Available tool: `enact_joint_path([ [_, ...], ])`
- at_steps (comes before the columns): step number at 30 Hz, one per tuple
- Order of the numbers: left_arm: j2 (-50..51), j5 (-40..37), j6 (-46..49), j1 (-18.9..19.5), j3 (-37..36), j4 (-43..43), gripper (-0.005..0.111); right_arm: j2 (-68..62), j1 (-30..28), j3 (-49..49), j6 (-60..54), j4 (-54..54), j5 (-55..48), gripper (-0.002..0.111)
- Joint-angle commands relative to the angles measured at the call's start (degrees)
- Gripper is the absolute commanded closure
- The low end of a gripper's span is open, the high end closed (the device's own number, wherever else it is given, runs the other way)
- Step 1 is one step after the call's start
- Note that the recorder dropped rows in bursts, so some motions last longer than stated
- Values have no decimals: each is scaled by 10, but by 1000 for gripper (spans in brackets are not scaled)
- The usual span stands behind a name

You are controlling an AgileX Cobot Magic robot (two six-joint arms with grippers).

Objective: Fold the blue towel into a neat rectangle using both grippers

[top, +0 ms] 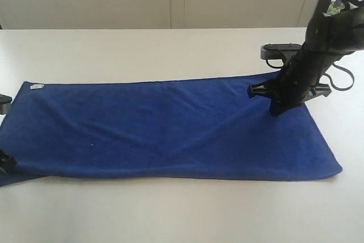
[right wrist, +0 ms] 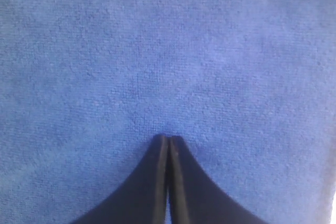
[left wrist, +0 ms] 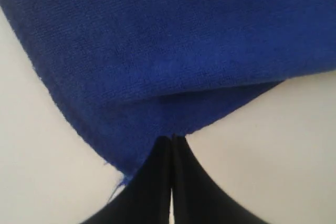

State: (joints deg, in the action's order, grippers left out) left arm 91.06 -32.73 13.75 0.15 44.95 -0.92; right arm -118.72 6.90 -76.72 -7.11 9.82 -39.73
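**Exterior view:** The blue towel [top: 170,129] lies spread on the white worktop [top: 170,214], its long axis running side to side. A small white tag [top: 37,87] sits at its far left corner. The right end effector [top: 277,109] comes down from the upper right and hovers tip-down above the cloth near the far right corner. From there almost the whole length of the towel stretches away to the left. Bare worktop lies open in front, behind and to the right. At the left edge of the view the near corner looks doubled under.

**Left wrist view:** The left end effector [left wrist: 172,139] is clenched, its tips hovering over the towel's hem near where two layers overlap. Whether any cloth is pinched between them cannot be told. Worktop shows on both sides of this corner.

**Right wrist view:** The right end effector [right wrist: 168,137] is clenched too, its tips held above flat cloth and grasping nothing. No towel edge is within reach, so it would probably need to shift to a hem.
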Motion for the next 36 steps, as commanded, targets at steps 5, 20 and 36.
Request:
enact_joint_path([
  [5, 19, 65, 2, -3, -21, 20, 107, -8, 1, 2, -7, -3, 10, 108],
  [20, 43, 0, 122, -3, -32, 16, 107, -8, 1, 2, -7, -5, 16, 108],
  [36, 66, -29, 221, -3, -32, -8, 107, -8, 1, 2, -7, -14, 22, 108],
])
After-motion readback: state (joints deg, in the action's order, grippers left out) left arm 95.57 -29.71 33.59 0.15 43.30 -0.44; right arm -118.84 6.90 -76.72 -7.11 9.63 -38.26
